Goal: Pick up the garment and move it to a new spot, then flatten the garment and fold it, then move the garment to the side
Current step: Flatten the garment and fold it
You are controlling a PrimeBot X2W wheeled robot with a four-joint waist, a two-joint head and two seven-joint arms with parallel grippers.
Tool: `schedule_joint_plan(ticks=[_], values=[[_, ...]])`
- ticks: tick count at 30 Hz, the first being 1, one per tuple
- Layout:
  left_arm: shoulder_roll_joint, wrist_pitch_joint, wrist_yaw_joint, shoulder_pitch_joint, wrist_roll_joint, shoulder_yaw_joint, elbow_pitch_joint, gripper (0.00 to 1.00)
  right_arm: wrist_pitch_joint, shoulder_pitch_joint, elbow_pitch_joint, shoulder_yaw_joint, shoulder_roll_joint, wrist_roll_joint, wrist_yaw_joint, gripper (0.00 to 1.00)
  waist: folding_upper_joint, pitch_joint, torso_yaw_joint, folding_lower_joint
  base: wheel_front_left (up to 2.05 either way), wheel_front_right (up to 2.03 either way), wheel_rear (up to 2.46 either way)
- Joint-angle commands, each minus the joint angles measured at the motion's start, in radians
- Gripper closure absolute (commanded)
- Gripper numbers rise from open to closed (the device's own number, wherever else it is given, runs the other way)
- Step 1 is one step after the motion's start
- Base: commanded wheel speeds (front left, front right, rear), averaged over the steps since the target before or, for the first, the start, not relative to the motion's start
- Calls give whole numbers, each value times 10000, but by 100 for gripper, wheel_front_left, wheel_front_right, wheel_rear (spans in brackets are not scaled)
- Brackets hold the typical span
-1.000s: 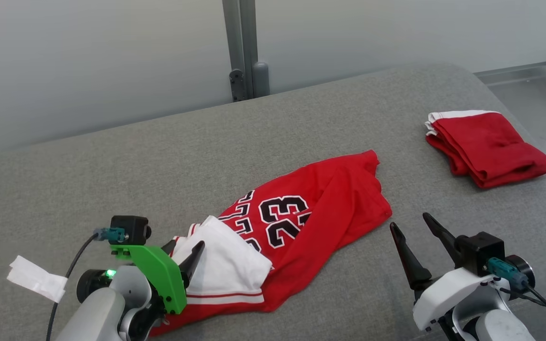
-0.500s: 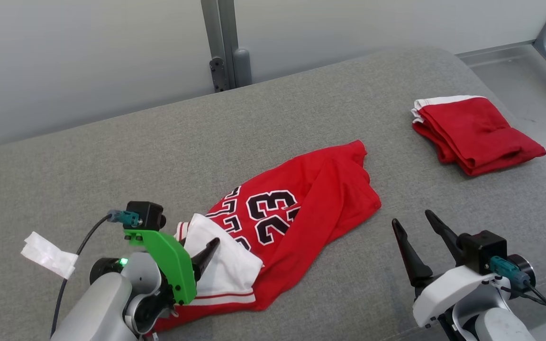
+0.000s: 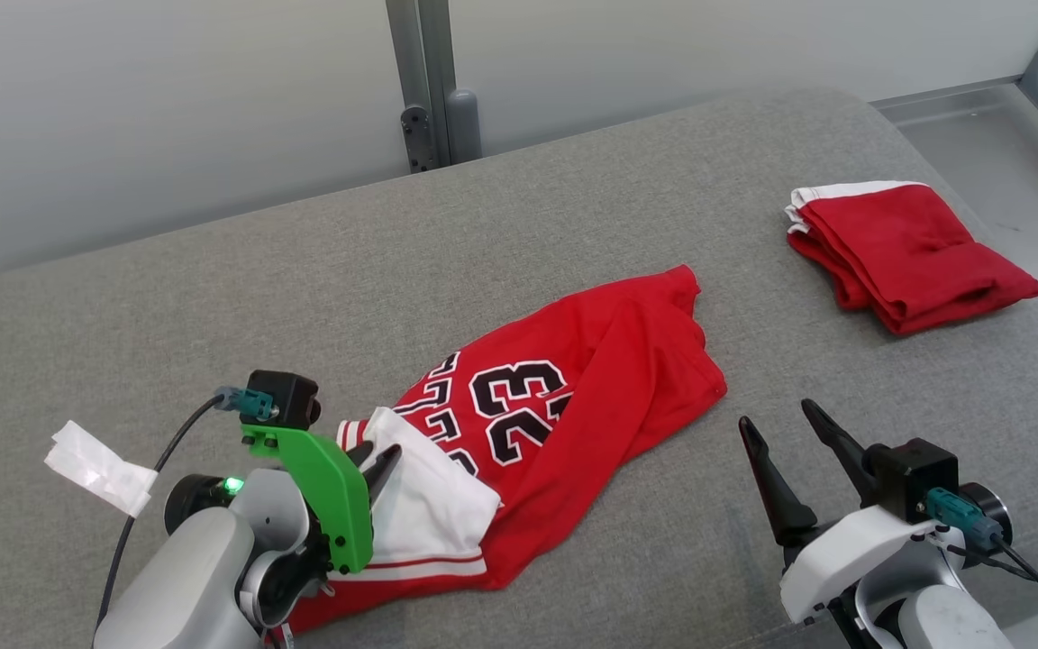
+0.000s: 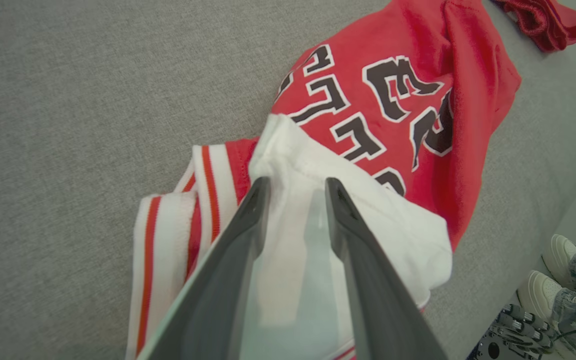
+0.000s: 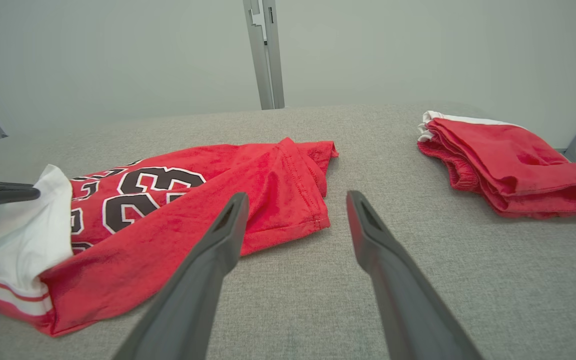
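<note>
Two tools: left tool [image 4: 297, 183] has narrowed astride the jersey [image 3: 593, 383] fold, grip unclear; right tool [image 3: 777, 415] stays wide.

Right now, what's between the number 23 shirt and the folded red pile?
Just bare grey cushion between the shirt and the folded red pile, as the head view shows.

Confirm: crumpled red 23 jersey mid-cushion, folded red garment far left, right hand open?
Not left. The folded red garment sits far right, per the head view; the crumpled red 23 jersey is mid-cushion and the right hand is open.
</note>
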Motion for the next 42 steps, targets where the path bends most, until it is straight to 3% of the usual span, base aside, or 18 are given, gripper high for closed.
schedule_joint_plan(ticks=[1, 8, 9, 14, 20, 21, 23, 28, 29, 30, 31, 32, 42], values=[[75, 114, 81, -110, -74, 0, 13, 63, -38, -99, 14, -8, 1, -36, -5, 0, 0, 34, -19, 0, 0, 0, 0], [174, 13, 426, -228, 139, 5, 200, 48, -80, -165, -22, 25, 40, -42, -5, 0, 0, 230, -113, 0, 0, 0, 0], [198, -67, 486, -282, 231, 3, 259, 27, -85, -168, -20, 25, 37, -41, -5, 0, 0, 261, -124, 0, 0, 0, 0], [136, -308, 503, -402, 317, 7, 489, 21, -91, -257, -1, 43, 58, -69, -5, 0, 0, 360, -179, 0, 0, 0, 0], [40, -327, 350, -618, 246, -57, 727, 29, -130, -309, 48, 63, 58, -79, -5, 0, 0, 397, -235, 0, 0, 0, 0], [31, -329, 322, -646, 241, -66, 758, 33, -133, -317, 54, 68, 57, -79, -5, 0, 0, 397, -241, 0, 0, 0, 0], [-9, -289, 288, -711, 207, -103, 827, 51, -139, -328, 75, 82, 55, -71, -5, 0, 0, 385, -257, 0, 0, 0, 0], [-88, -276, 187, -775, 117, -182, 951, 61, -150, -330, 105, 81, 54, -73, -5, 0, 0, 344, -287, 0, 0, 0, 0], [-125, -333, 156, -795, 145, -222, 953, 69, -133, -312, 121, 57, 43, -82, -5, 0, 0, 324, -269, 0, 0, 0, 0], [-126, -368, 141, -792, 157, -243, 945, 85, -124, -291, 128, 44, 36, -86, -5, 0, 0, 308, -254, 0, 0, 0, 0], [-106, -458, 145, -791, 217, -248, 916, 88, -118, -268, 134, 33, 33, -85, -5, 0, 0, 292, -236, 0, 0, 0, 0], [-93, -522, 142, -770, 240, -257, 896, 100, -113, -244, 140, 22, 48, -92, -5, 0, 0, 272, -216, 0, 0, 0, 0], [174, -1711, 484, 83, 331, 18, -36, 100, -24, -38, 32, -111, 39, -103, -5, 0, 0, -6, 159, 0, 0, 0, 0]])
